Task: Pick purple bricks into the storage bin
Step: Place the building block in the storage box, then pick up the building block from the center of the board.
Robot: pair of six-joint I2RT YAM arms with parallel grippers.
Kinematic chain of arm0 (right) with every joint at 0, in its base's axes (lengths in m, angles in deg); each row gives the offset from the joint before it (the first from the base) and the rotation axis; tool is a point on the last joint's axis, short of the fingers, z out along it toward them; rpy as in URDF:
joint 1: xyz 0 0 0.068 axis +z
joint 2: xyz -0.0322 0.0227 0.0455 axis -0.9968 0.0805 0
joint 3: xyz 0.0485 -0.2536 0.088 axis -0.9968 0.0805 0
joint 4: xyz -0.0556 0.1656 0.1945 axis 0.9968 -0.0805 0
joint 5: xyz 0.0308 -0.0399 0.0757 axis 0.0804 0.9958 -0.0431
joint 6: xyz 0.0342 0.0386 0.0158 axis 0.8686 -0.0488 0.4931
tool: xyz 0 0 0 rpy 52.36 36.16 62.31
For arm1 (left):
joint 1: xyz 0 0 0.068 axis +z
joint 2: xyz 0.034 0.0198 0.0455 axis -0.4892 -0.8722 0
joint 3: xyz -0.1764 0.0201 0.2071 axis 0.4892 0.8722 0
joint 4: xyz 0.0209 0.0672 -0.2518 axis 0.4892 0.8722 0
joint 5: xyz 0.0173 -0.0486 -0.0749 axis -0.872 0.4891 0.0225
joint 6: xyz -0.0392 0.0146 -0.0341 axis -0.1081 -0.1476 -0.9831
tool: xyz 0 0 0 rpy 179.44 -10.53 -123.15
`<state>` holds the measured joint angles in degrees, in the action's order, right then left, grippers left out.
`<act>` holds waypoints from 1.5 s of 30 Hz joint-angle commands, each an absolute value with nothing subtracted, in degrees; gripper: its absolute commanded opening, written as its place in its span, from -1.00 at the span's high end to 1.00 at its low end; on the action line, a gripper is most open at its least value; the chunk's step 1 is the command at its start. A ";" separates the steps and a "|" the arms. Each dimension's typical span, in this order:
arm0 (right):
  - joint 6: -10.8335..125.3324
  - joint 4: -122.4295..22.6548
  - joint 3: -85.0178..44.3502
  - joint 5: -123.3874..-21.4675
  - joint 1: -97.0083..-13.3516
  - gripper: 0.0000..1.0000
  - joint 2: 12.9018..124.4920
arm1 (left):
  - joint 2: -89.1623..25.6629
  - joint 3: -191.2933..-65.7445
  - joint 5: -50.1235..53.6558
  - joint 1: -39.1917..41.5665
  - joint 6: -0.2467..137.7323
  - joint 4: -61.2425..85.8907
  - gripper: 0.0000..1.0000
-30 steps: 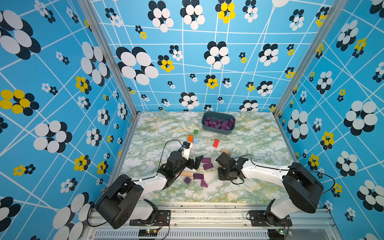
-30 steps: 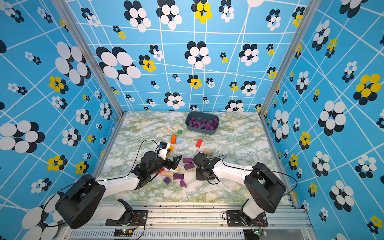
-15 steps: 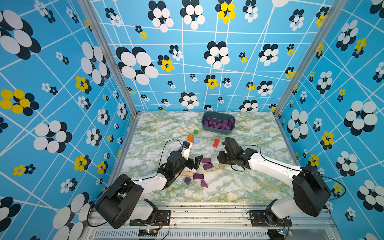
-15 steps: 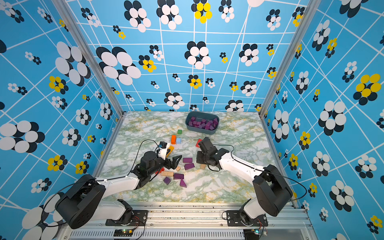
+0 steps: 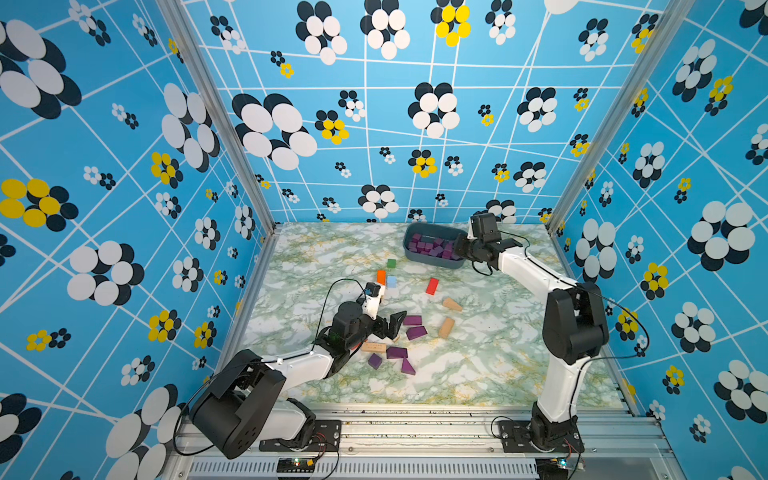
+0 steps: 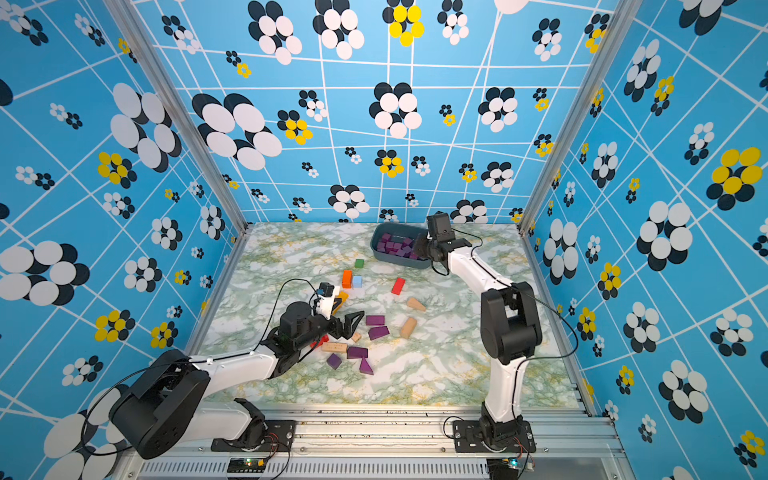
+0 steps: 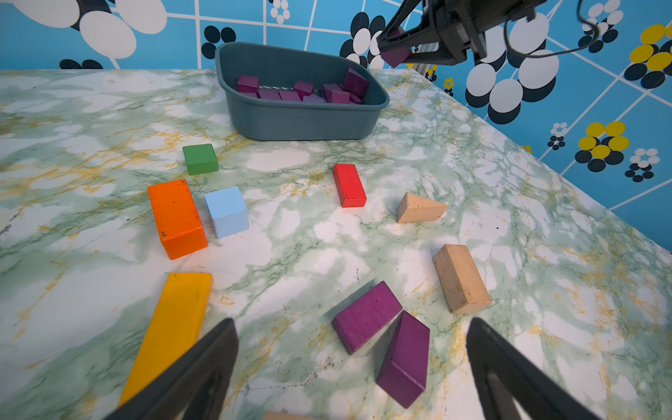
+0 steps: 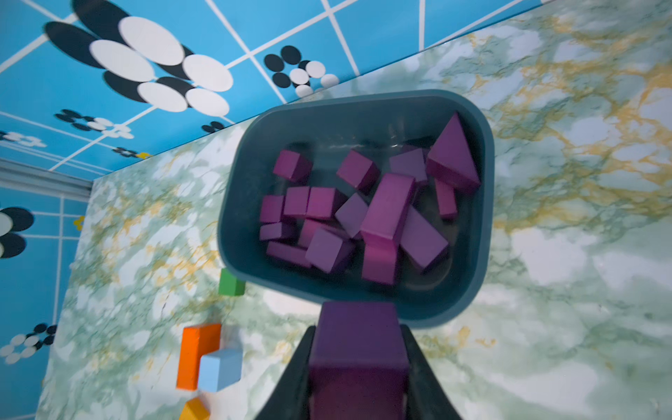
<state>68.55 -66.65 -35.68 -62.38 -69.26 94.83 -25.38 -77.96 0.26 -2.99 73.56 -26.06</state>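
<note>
- Right gripper (image 8: 357,328) clamps a purple brick (image 8: 358,363) over the right rim of the storage bin (image 8: 363,96); its hollow lies just left.
- Left gripper (image 7: 351,323) gapes empty above a purple bar (image 7: 365,316).

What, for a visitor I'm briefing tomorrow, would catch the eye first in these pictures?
Loud blue walls printed with white, black and yellow flowers box in a green-veined marble table. At its far side the right gripper, shut on a dark purple wooden cube, hangs at one end of the blue-grey plastic storage bin heaped with purple bricks. Nearer, the open left gripper faces more purple blocks.
</note>
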 commanded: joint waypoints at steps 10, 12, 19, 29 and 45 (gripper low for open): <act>65.95 -69.20 -42.98 -62.71 -71.58 -0.38 99.28 | -28.19 -76.59 3.77 -1.81 70.38 -35.38 -0.99; 65.23 -69.20 -41.25 -62.36 -71.67 -0.43 97.76 | -29.40 -78.09 3.37 -1.48 68.37 -33.55 -0.99; 62.82 -63.30 -24.79 -61.16 -71.67 -0.80 84.43 | -30.04 -79.33 -1.33 -1.48 65.49 -30.83 -0.99; 62.99 -49.30 -2.29 -71.96 -76.80 -0.98 68.11 | -30.92 -79.75 -4.84 -1.76 69.70 -30.87 -0.99; 58.43 -52.10 6.65 -67.90 -76.80 -0.98 59.93 | -38.94 -76.37 7.64 1.63 64.35 -51.45 -0.99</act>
